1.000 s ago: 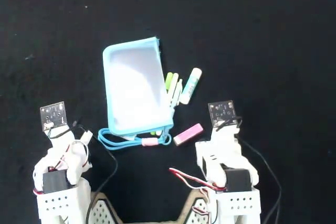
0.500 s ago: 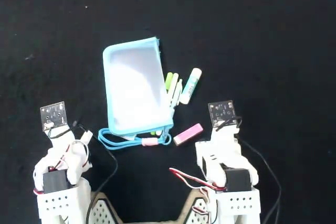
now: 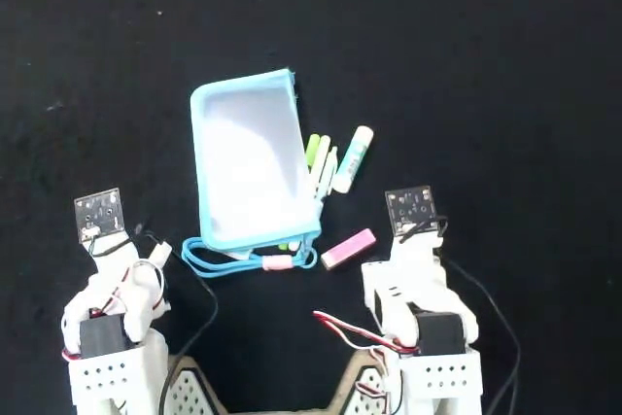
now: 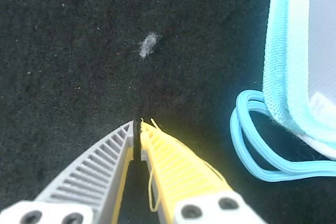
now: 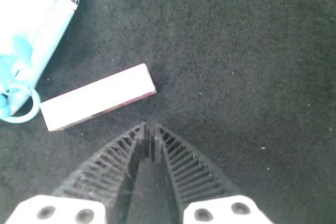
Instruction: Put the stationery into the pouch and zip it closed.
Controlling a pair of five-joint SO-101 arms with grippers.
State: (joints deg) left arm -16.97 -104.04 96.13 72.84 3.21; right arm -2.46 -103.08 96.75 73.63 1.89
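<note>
Comparing with the high view from a second ago, I see no difference: both arms sit folded at the near edge of the counter (image 3: 505, 94) and every item lies where it did. The left end effector (image 4: 137, 127) has its jaws pressed together, tips meeting, with nothing in them; it hangs over bare black cloth, with a lint speck (image 4: 148, 44) farther out and the pouch's blue cord loop (image 4: 247, 145) off to its right, not touching it. The right end effector (image 5: 149, 129) is likewise all but closed, only a thin slit between the tips, and it grips nothing; the pink eraser (image 5: 97, 103) lies just beyond and to the left of the tips, apart from them. The pouch (image 3: 251, 167) lies flat near the middle of the counter, between the two arms and farther out, long side running near to far, its cord loop (image 3: 209, 261) trailing off the near edge. I cannot tell whether its zip is open or whether anything is inside. The pens (image 3: 318, 157) lie against its right edge on the cloth, the glue stick (image 3: 352, 158) just to their right, and the pink eraser (image 3: 348, 249) sits near the pouch's near-right corner.
</note>
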